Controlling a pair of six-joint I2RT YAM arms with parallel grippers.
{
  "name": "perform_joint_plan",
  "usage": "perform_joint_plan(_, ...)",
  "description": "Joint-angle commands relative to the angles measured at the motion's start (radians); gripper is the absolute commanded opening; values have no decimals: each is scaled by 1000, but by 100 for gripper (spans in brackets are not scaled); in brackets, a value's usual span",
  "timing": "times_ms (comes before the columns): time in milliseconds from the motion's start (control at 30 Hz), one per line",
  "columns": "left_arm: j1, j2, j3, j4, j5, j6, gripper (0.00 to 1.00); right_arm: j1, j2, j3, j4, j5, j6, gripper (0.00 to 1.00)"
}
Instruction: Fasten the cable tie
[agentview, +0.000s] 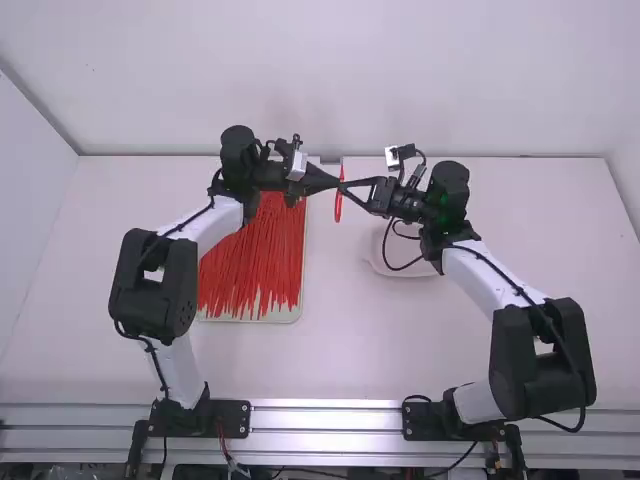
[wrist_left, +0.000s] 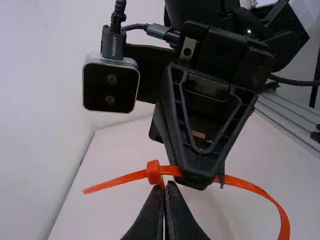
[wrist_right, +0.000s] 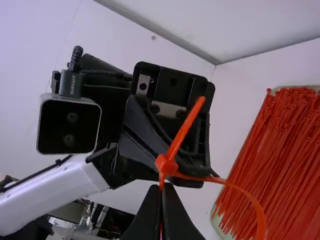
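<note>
A red cable tie (agentview: 340, 203) hangs in the air above the middle of the table, bent into a loop with its tail through its head. My left gripper (agentview: 333, 183) comes at it from the left and my right gripper (agentview: 352, 192) from the right, tip to tip. In the left wrist view the left gripper (wrist_left: 164, 189) is shut on the strap just beside the head (wrist_left: 152, 172), with the loop (wrist_left: 280, 215) curving away. In the right wrist view the right gripper (wrist_right: 161, 190) is shut on the strap under the head (wrist_right: 165, 164), the tail (wrist_right: 187, 125) sticking up.
A pale tray (agentview: 295, 316) heaped with dozens of loose red cable ties (agentview: 255, 260) lies under the left arm. A white dish (agentview: 380, 265) sits below the right arm's wrist. Walls close the table at the back and left.
</note>
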Motion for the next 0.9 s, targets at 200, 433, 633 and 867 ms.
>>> perform_joint_plan(200, -22, -3, -43, 50, 123, 6, 2, -41, 8, 54, -17, 160, 2, 0)
perform_joint_plan(433, -13, -3, -43, 53, 113, 6, 2, -39, 8, 53, -18, 93, -77, 47)
perform_joint_plan(633, -8, -3, -43, 88, 117, -77, 2, -54, 8, 53, -17, 36, -74, 63)
perform_joint_plan(867, -19, -3, -43, 103, 112, -99, 2, -59, 8, 52, -17, 30, -64, 62)
